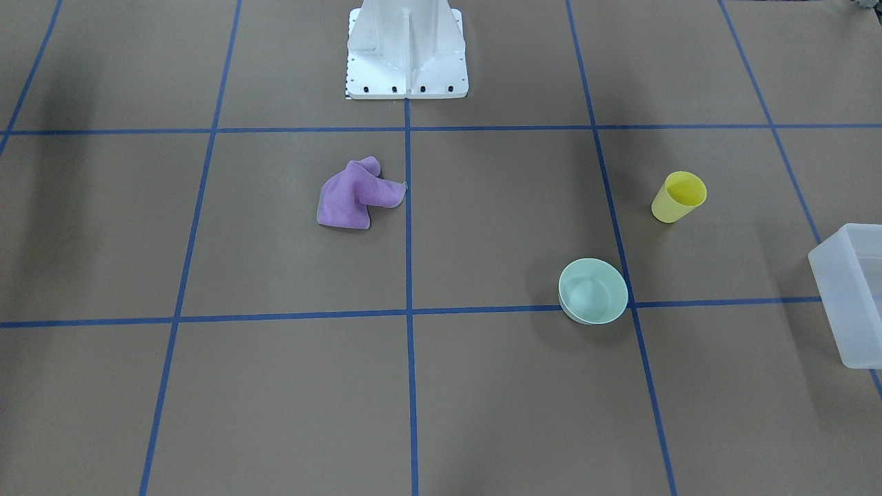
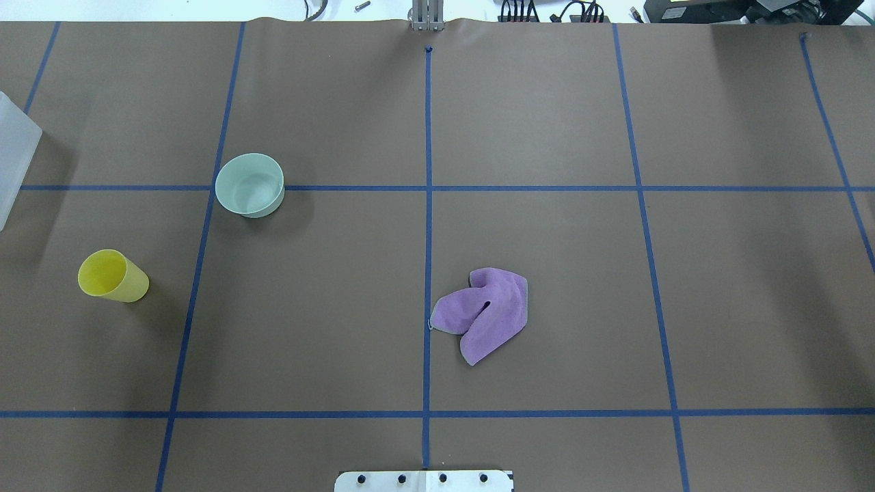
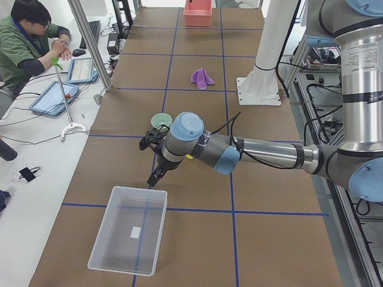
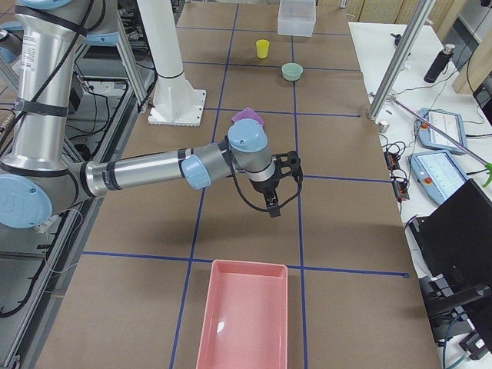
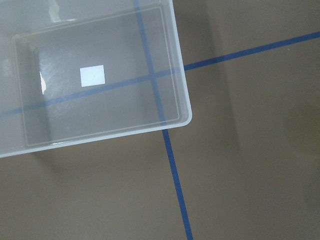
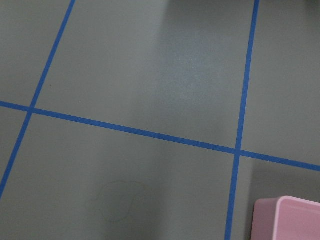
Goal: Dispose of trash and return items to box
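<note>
The yellow cup (image 1: 679, 197) stands upright on the tabletop (image 1: 482, 386), near a mint bowl (image 1: 592, 291) and apart from the frosted box (image 1: 851, 296). For the left claw (image 3: 154, 177) and the right claw (image 4: 272, 207), I cannot tell how wide they are.

Overhead, front views oppose, share yellow cup (image 2: 113, 276); wrist cameras look down, from well above table (image 6: 150, 75).

1. The left arm (image 3: 263, 152) reaches out low and level from the white base (image 3: 258, 89), with the left gripper (image 3: 155, 176) pointing down.
2. The right arm (image 4: 138, 173) stretches out level on the base's other side, with the right gripper (image 4: 270, 207) pointing down.
3. Jaw spacing cannot be made out on either.
</note>
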{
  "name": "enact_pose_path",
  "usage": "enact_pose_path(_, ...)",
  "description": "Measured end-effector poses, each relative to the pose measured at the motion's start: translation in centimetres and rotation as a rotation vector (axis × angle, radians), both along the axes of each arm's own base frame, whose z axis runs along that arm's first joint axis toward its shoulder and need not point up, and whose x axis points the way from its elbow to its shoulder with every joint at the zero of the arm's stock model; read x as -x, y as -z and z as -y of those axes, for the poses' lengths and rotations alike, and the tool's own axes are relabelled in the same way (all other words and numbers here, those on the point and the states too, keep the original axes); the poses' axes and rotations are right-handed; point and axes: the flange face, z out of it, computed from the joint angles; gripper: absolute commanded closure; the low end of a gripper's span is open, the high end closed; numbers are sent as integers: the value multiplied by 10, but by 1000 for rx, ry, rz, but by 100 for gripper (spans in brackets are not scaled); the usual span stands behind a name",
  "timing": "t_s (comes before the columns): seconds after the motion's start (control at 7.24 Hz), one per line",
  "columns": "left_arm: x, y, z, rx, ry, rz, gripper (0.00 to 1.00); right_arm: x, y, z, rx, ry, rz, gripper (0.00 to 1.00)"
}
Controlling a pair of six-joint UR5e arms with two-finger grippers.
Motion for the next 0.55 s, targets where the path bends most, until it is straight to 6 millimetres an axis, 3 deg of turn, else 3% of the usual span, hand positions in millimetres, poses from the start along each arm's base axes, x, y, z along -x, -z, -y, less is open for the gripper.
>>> enact_pose_path(0.28, -23, 2, -8, 67, 47, -96, 1, 50, 41, 5, 56, -36, 46, 0)
enact_pose_path(0.55, -82, 10, -9, 255, 100, -216, 1, 112, 69, -1, 98, -85, 25, 0)
